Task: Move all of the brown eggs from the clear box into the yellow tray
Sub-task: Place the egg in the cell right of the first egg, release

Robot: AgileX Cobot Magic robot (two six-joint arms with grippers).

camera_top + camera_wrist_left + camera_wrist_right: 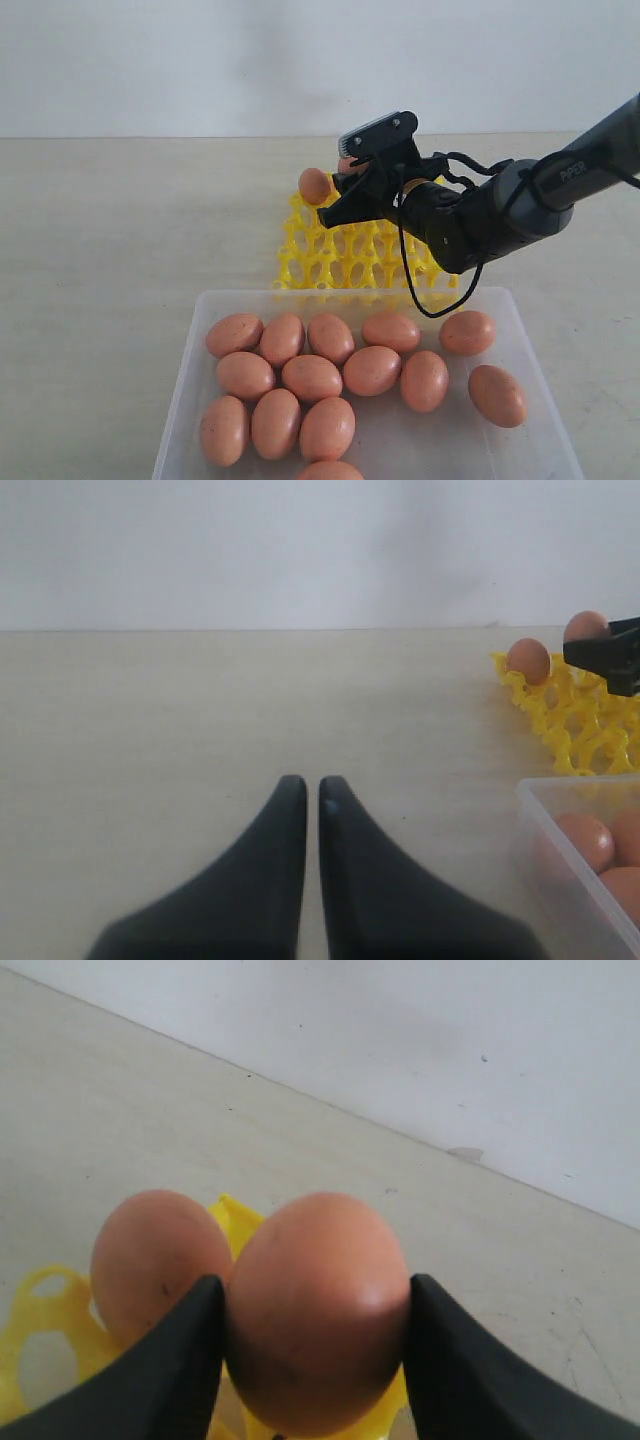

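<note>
My right gripper (350, 176) is shut on a brown egg (318, 1310) and holds it just above the far row of the yellow tray (340, 255). One brown egg (315, 185) sits in the tray's far left corner cup, right beside the held one (347, 164). In the right wrist view this seated egg (155, 1260) touches or nearly touches the held egg. Several brown eggs (312, 378) lie in the clear box (190, 330) in front of the tray. My left gripper (312, 783) is shut and empty over bare table, well left of the tray (580, 720).
The clear box (560, 820) stands close against the tray's near side. The right arm (500, 210) reaches in from the right across the tray. A pale wall runs behind the table.
</note>
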